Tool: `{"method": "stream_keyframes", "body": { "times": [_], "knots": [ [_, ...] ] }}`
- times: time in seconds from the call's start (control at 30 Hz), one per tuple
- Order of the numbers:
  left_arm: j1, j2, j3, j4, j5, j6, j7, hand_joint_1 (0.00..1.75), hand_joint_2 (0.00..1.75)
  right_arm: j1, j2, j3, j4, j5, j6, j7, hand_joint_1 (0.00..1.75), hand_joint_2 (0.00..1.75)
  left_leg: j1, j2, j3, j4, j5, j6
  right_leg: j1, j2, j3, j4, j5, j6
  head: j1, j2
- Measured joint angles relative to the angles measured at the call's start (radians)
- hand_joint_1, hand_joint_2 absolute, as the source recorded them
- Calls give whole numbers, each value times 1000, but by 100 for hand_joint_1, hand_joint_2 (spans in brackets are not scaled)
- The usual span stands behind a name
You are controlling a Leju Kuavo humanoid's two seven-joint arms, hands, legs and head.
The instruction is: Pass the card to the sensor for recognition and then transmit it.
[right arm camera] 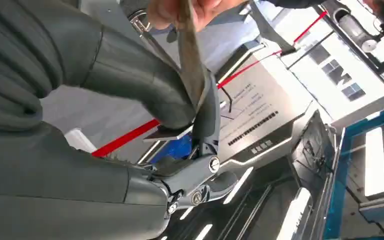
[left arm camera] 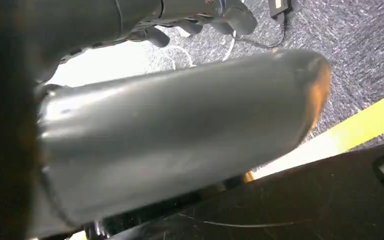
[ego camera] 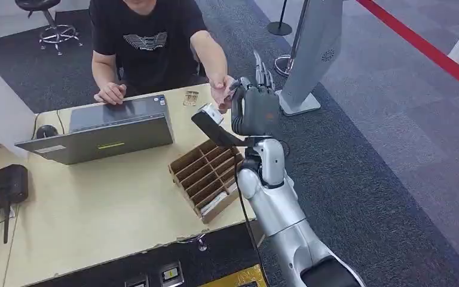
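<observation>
Laptop [ego camera: 104, 128] rests on the tabletop [ego camera: 95, 209]; divided cardboard box [ego camera: 206, 173] sits to its right. Right hand [ego camera: 254, 107] is raised, fingers [right arm camera: 145, 85] pinching the card [right arm camera: 192, 65], which the person's hand [ego camera: 220, 89] also grasps. Left hand [left arm camera: 200, 20]: finger state cannot be determined.

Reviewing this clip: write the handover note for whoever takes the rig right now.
Right hand: raised past the table's far edge, pinching the card between thumb and finger.
Person's hand: also gripping the card, so the handover is under way.
Left hand: hanging low, apparently holding nothing.
Done: card brought up to the person; whether it was scanned cannot be told.
Left: release the card once the person has it.
</observation>
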Motion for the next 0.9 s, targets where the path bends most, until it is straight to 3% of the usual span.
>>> {"method": "stream_keyframes", "body": {
  "times": [0.1, 0.13, 0.17, 0.2, 0.43, 0.67, 0.9],
  "knots": [
    [-1, 0, 0, 0, -4, -3, 0, 0, 0, 1, 0, -3, 5, -2, 0, 5, 0, 175, 0, 0, 0, 0, 0, 0, 0, 0, 0, 0, 0, 0, 0, 0],
    [-2, -1, 0, 0, -10, -7, 0, 0, 0, 2, -2, -4, 10, -14, 0, 10, 0, 0, 0, 0, 0, 0, 0, 0, 0, 0, 0, 0, 0, 0, 0, 0],
    [-4, -1, 0, 0, -23, -15, 0, 0, 0, 5, -11, 0, 21, -22, 0, 105, 0, 0, 0, 0, 0, 0, 0, 0, 0, 0, 0, 0, 0, 0, 0, 0],
    [-4, -1, 0, 0, -31, -18, 3, 0, 0, 7, -19, 1, 27, -16, 0, 108, 0, 175, 0, 0, 0, 0, 0, 0, 0, 0, 0, 0, 0, 0, 0, 0],
    [-4, 1, 0, 2, -37, -20, 7, 0, 0, 40, -25, -2, 14, 11, -2, 67, 0, 175, 0, 0, 0, 0, 0, 0, 0, 0, 0, 0, 0, 0, 0, 0],
    [4, 9, 0, 2, -43, -23, 14, 0, 0, 109, -51, -14, -57, 37, -2, 122, 0, 175, 0, 0, 0, 0, 0, 0, 0, 0, 0, 0, 0, 0, 0, 0],
    [22, 19, 0, 2, -66, -21, 16, 0, 0, 214, -114, -130, -180, 10, -3, 181, 0, 175, -1, 0, 0, 1, 0, 0, -1, 0, -1, -1, 0, 0, 0, 0]
  ]
}}
